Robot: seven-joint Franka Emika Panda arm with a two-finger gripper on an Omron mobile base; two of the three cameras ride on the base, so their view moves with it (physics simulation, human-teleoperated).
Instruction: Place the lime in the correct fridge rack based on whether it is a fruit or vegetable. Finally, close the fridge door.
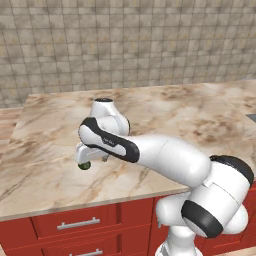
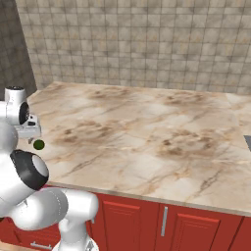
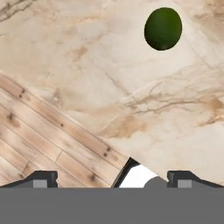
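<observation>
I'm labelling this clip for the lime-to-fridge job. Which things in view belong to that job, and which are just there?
Job:
- lime, loose on the counter
- gripper, open, holding nothing

Just there:
- marble counter
- red cabinet drawers
- tiled wall
- wood floor

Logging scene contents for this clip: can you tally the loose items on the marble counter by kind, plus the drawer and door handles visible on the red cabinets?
lime: 1, lying on the marble counter
silver cabinet handles: 3 in the left and right base views together
Total: 4
</observation>
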